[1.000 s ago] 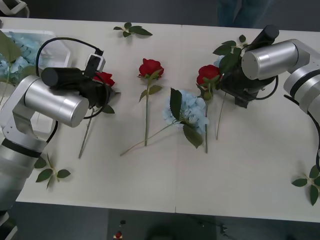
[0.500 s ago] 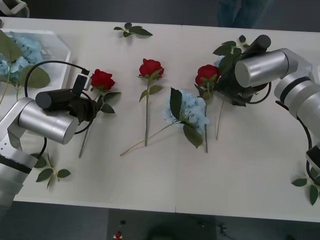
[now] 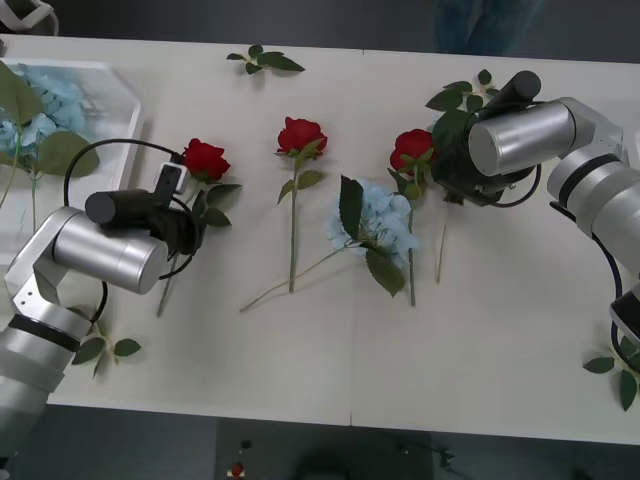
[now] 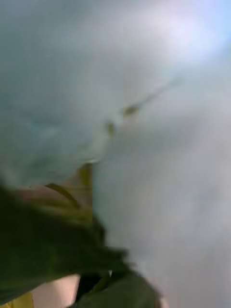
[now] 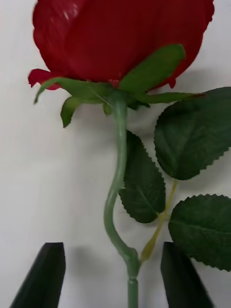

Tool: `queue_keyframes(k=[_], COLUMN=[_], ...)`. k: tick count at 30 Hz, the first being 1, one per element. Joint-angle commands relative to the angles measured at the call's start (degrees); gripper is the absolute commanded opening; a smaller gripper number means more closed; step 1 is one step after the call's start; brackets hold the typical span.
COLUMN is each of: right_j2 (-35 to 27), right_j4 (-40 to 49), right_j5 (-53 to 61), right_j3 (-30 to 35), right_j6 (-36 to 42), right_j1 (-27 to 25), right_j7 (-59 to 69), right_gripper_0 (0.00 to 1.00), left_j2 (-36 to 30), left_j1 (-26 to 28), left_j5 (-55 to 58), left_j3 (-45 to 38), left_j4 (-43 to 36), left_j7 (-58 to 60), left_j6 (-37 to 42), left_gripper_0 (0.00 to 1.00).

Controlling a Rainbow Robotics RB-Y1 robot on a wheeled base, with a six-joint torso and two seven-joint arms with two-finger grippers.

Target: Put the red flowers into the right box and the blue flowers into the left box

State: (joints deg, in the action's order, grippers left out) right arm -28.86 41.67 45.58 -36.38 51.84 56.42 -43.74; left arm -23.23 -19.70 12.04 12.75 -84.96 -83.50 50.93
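Red flowers lie across the white table (image 3: 500, 330) in front of you: one rose (image 3: 205, 158) at about ten o'clock from the table's middle, a second rose (image 3: 301, 134) near twelve o'clock, and a third rose (image 3: 413, 147) at about one o'clock. Your left gripper (image 5: 113, 276) sits low over the first rose; in the left wrist view its two black fingers (image 5: 44, 274) stand apart, one on each side of the thin green stem (image 5: 117, 192), not touching it, with the bloom ahead and serrated leaves just beside the stem. In the front view that same gripper (image 3: 185, 225) hangs over the upper stem, at six o'clock from the bloom.

Blue flowers: one pale-blue cluster (image 3: 385, 220) lies between the second and third roses' stems, at about six o'clock from the third bloom, its dark leaves spread around it. More pale-blue blooms (image 3: 45, 95) rest in the left box (image 3: 125, 105) at the table's ten o'clock corner.

Your right gripper (image 3: 455, 175) is just beside the third rose, at about three o'clock from it, among dark leaves. You cannot tell from the front view or the blurred right wrist view whether its fingers are apart or together.

Loose green leaf sprigs (image 3: 262, 60) lie at twelve o'clock, with others at the table's near corners.
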Motion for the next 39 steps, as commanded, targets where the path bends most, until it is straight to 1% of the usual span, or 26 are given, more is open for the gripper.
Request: queue_keyframes(k=[1,5,7,10,16,18,20,21,23,25,27,28,29,32,35,36,39], right_j2=[0.1,-2.7,-3.9,-6.3,-10.4,-11.6,-13.2,-13.7,-15.9,-17.5,-18.9,-19.3,-20.2,-22.0,-25.1,-25.5,-27.4], right_j4=[1.1,3.4,4.6,6.2,11.1,13.3,16.0,16.8,19.9,22.1,24.9,25.5,27.5,30.7,32.2,32.2,32.2], right_j5=[0.9,2.0,2.5,5.1,7.5,7.8,9.7,10.5,14.2,17.5,21.2,22.1,24.6,31.1,43.5,45.7,56.2], right_j3=[-0.6,-0.6,-0.4,-0.4,-0.1,-0.1,0.2,0.3,1.1,2.1,4.7,5.4,7.6,10.8,14.8,15.6,19.5], right_j6=[-0.7,0.7,1.7,2.9,3.3,3.1,2.7,2.7,2.6,2.6,2.6,2.6,2.7,3.2,5.1,5.8,10.5], right_j1=[0.8,0.8,0.8,0.8,0.8,0.8,0.8,0.8,0.8,0.3,-1.1,-1.7,-3.1,-5.7,-8.3,-8.7,-11.0], right_j7=[1.1,0.7,0.6,0.1,-1.3,-3.5,-7.7,-8.6,-12.4,-15.6,-19.5,-20.7,-24.5,-31.2,-44.2,-46.8,-59.3], right_gripper_0=[0.00,0.00,0.00,0.00,0.00,0.00,0.00,0.00,0.00,0.00,0.00,0.00,0.00,0.00,0.00,0.00,0.00], left_j2=[0.2,0.1,-0.1,-1.1,-5.4,-6.9,-8.8,-9.2,-10.5,-10.5,-9.4,-8.9,-7.7,-5.9,-5.7,-6.0,-7.2], left_j1=[-0.3,-0.8,-0.8,-0.6,1.2,2.8,5.2,5.8,7.6,7.7,7.7,7.7,7.6,7.3,7.5,7.7,7.9], left_j5=[-0.1,0.6,1.5,6.2,15.1,17.5,21.5,23.0,29.2,34.5,39.8,40.7,42.9,46.4,45.4,45.4,49.0], left_j3=[-0.7,-0.7,-0.7,-0.6,-1.6,-3.2,-6.2,-6.9,-9.3,-10.7,-12.2,-12.3,-12.4,-12.6,-12.8,-12.7,-12.7], left_j4=[-0.6,-1.2,-2.6,-6.8,-18.2,-21.7,-27.6,-29.1,-34.9,-37.6,-39.0,-39.0,-39.0,-38.5,-37.2,-36.9,-36.1], left_j7=[2.6,2.4,2.4,2.2,2.4,2.3,2.0,1.9,2.2,2.3,2.5,2.4,1.9,1.8,0.8,0.2,-3.3], left_j6=[-0.7,-1.4,-1.6,-1.5,-2.3,-3.5,-3.6,-3.6,-3.6,-3.7,-5.3,-6.1,-9.0,-9.9,-9.7,-9.7,-9.7], left_gripper_0=[0.01,0.00,0.00,0.00,0.00,0.00,0.00,0.00,0.00,0.00,0.00,0.00,0.00,0.00,0.00,0.00,0.00])
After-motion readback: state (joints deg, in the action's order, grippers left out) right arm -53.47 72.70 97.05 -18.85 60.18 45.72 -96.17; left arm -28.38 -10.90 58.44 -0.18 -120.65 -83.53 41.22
